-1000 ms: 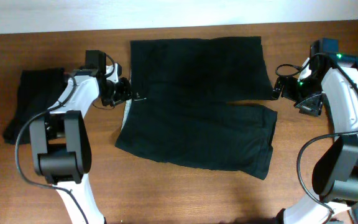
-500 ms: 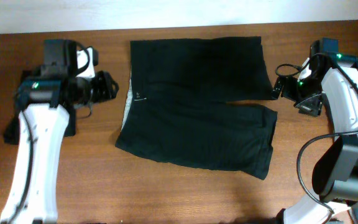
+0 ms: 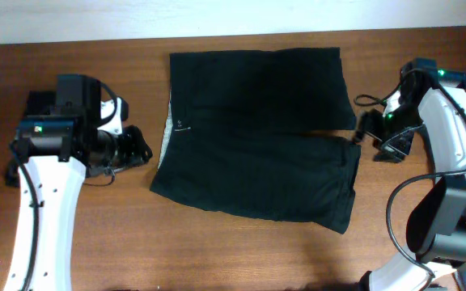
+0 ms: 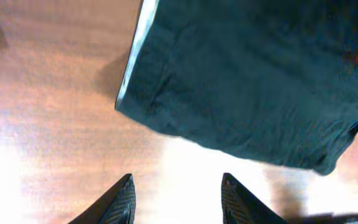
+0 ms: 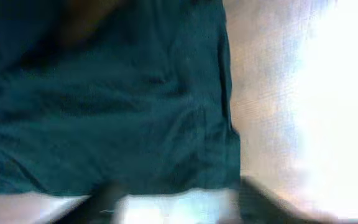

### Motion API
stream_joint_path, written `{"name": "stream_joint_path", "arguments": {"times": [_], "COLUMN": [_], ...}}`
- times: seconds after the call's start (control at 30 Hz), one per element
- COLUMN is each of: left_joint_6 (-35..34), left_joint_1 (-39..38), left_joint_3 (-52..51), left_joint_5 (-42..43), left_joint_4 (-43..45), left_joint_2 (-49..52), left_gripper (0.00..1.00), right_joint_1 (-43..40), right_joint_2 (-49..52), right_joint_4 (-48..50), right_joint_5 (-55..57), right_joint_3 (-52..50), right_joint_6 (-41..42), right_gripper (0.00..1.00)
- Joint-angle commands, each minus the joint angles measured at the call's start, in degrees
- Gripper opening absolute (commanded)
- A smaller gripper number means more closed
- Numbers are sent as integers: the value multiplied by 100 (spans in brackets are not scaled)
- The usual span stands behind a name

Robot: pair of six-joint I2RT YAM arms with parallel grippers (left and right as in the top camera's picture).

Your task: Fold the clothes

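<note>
Black shorts (image 3: pixel 257 133) lie spread flat mid-table (image 3: pixel 241 250), waistband to the robot's left, both legs pointing to its right. The pale waistband strip (image 3: pixel 167 139) runs down the left edge. Fabric is mostly smooth, with some wrinkling on the near leg.

Left gripper (image 3: pixel 136 148) hangs over bare wood, just beside the waistband and not touching it. In the left wrist view the shorts (image 4: pixel 247 81) fill the upper right and the strip (image 4: pixel 135 56) runs along their edge. The left gripper (image 4: pixel 178 199) has its fingers (image 4: pixel 124 202) spread, with only table between them.

Right gripper (image 3: pixel 362 134) sits at the shorts' right edge, where the two legs part. The right wrist view is badly blurred. Dark cloth (image 5: pixel 104 93) covers most of it, and the right gripper (image 5: pixel 182 202) shows as two dark smears set apart, with nothing seen gripped.

A second dark garment (image 3: pixel 37 103) lies at the table's far left, largely hidden under the left arm.
</note>
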Motion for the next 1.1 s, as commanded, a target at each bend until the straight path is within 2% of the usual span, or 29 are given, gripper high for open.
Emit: {"name": "stream_joint_path", "arguments": {"times": [0.0, 0.27, 0.5, 0.53, 0.63, 0.73, 0.8, 1.0, 1.07], "left_joint_6": [157, 160, 153, 153, 153, 92, -17, -221, -221], "left_joint_1": [-20, -20, -22, -46, -214, -490, -699, -931, -931], "left_joint_3": [-374, -1049, -1091, -1091, -1128, -1246, -1355, -1517, -1547], "left_joint_5": [-63, -70, -210, -212, -214, -378, -695, -925, -925], "left_joint_4": [44, 426, 382, 365, 345, 374, 463, 719, 809], "left_joint_2": [-61, -61, -63, -63, -63, -61, -61, -61, -59], "left_gripper": [44, 44, 44, 44, 44, 44, 45, 49, 50], "right_joint_1": [-2, 9, 9, 9, 9, 9, 9, 9, 9], "right_joint_2": [9, -350, -2120, -2448, -3088, -3412, -3449, -3307, -3235], "right_joint_4": [-459, -1554, -1370, -1220, -1021, -951, -876, -103, 291], "right_joint_5": [-24, 197, 197, 197, 345, 337, 339, 24, -52], "right_joint_3": [59, 4, -796, -1005, -1547, -2135, -2524, -3526, -3864], "right_joint_6": [13, 11, 402, 452, 826, 979, 979, 986, 1244], "right_gripper": [4, 4, 4, 5, 17, 22, 35, 40, 41]}}
